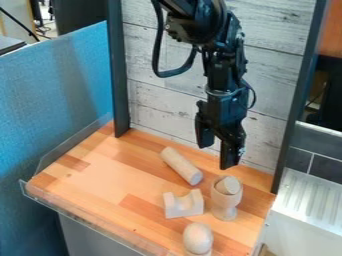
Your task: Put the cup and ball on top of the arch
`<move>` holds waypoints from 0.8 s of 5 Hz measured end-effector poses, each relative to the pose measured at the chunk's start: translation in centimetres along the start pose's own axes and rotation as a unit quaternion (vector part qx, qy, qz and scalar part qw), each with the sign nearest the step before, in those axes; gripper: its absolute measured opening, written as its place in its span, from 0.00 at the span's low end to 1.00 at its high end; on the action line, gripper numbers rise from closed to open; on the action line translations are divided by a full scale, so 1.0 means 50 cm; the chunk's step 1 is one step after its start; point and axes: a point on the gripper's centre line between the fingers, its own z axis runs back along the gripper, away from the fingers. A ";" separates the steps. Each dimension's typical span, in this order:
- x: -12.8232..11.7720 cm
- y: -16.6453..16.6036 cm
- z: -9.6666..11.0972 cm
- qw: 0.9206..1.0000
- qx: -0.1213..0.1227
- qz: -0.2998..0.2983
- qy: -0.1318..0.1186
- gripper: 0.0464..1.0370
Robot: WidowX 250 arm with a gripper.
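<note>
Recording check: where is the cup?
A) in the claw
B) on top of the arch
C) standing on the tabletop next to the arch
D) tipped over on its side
C: the cup stands upright on the wooden tabletop, beside the arch.

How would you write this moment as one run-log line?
gripper: open, above table; cup: upright beside arch, block inside; ball: nearer camera than arch; arch: nothing on top

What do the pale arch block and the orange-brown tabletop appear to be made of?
The pale, notched arch block looks like smooth, matte, unpainted wood from its even beige surface, though plastic is possible. The orange-brown tabletop seems wooden, with a smooth finish: strips of differing tones meet.
</note>
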 end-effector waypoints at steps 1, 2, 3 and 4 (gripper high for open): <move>-0.008 -0.005 -0.026 1.000 -0.010 0.003 0.016 0.96; -0.003 -0.025 -0.048 0.999 0.028 -0.024 0.031 0.96; 0.005 -0.045 -0.070 0.995 0.076 -0.053 0.034 0.96; 0.005 -0.058 -0.084 0.992 0.099 -0.070 0.033 0.96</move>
